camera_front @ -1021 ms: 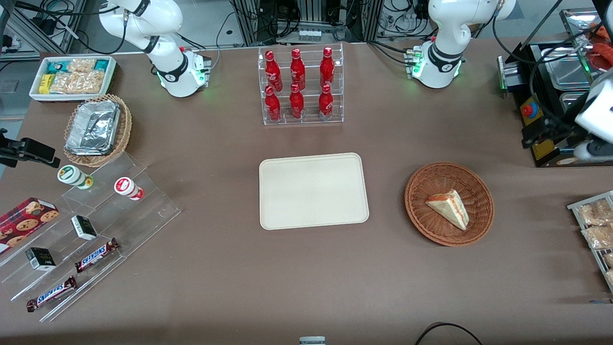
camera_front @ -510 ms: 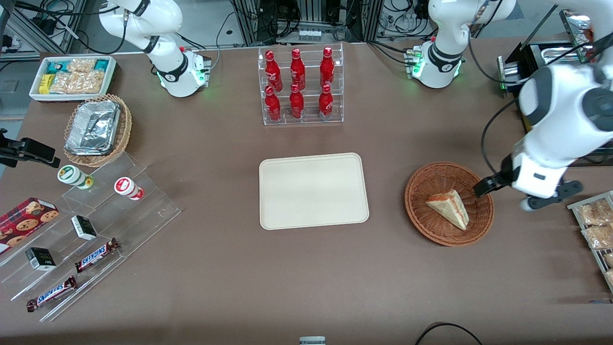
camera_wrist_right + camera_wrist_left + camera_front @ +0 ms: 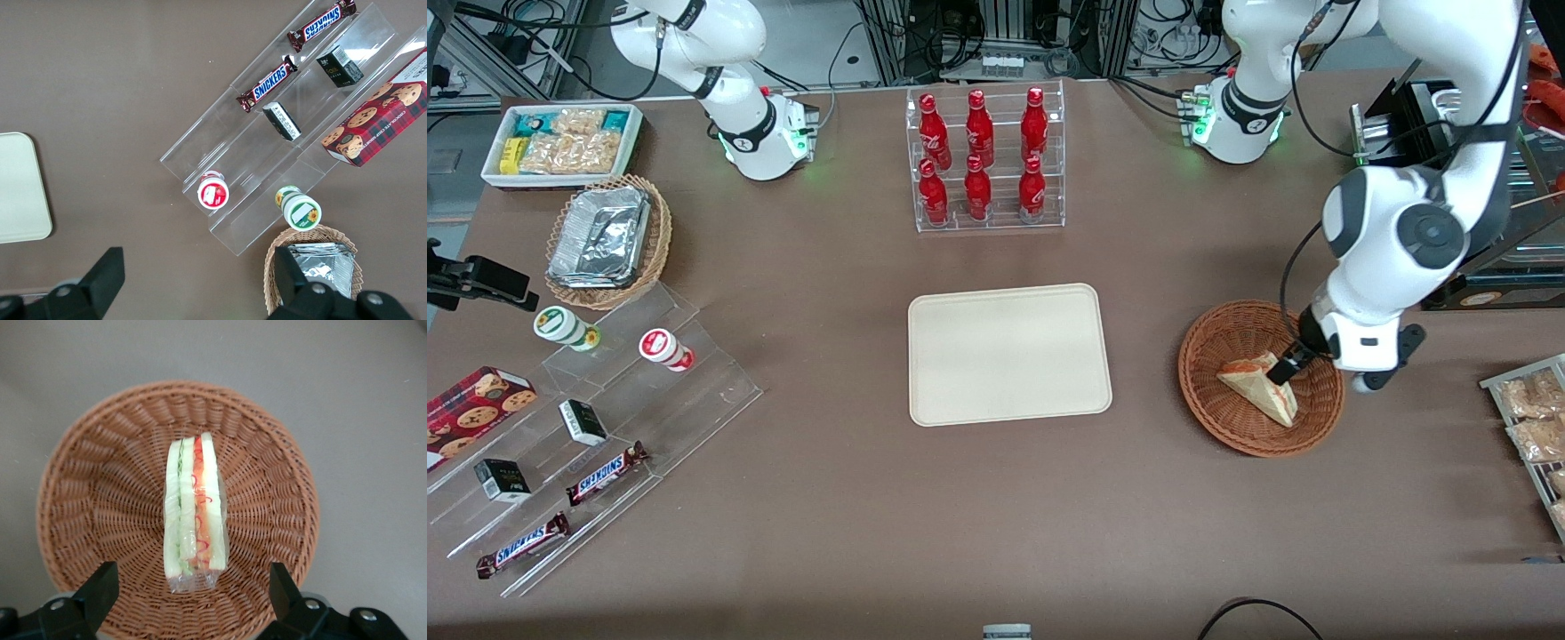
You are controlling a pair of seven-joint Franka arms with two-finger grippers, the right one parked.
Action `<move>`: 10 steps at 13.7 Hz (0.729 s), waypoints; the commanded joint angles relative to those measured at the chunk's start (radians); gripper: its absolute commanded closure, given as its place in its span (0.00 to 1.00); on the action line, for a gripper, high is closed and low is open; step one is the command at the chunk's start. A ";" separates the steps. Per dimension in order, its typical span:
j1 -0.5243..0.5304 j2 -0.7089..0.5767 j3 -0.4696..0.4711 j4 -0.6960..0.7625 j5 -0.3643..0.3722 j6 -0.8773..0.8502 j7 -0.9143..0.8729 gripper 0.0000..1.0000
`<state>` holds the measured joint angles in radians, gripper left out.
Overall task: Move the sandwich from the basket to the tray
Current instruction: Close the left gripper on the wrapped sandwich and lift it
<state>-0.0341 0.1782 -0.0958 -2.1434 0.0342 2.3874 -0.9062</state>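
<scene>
Hovering over the basket (image 3: 1261, 380), the gripper (image 3: 190, 590) held its fingers (image 3: 100, 587) spread astride the untouched sandwich (image 3: 195, 513), tray (image 3: 1009, 354) well apart.

Sandwich (image 3: 1258, 385) lies in the basket (image 3: 1209, 407) beside the tray (image 3: 1009, 354); claw (image 3: 1282, 368) open above the sandwich

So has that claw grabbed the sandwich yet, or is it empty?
Gripper: open, empty, poised over the sandwich in the basket, fingers either side of it.

My claw (image 3: 190, 600): only the two fingertips show; the rest is cut off.
Basket (image 3: 1232, 338): my arm hides part of its rim.
Sandwich (image 3: 1258, 384): my claw covers one corner.
</scene>
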 commanded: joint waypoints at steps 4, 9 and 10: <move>0.003 0.082 -0.002 -0.040 -0.004 0.124 -0.034 0.00; 0.003 0.110 -0.002 -0.014 0.007 0.127 -0.069 1.00; 0.002 0.109 -0.004 0.008 0.007 0.115 -0.074 1.00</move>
<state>-0.0331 0.2793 -0.0959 -2.1712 0.0343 2.5028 -0.9536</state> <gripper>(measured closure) 0.396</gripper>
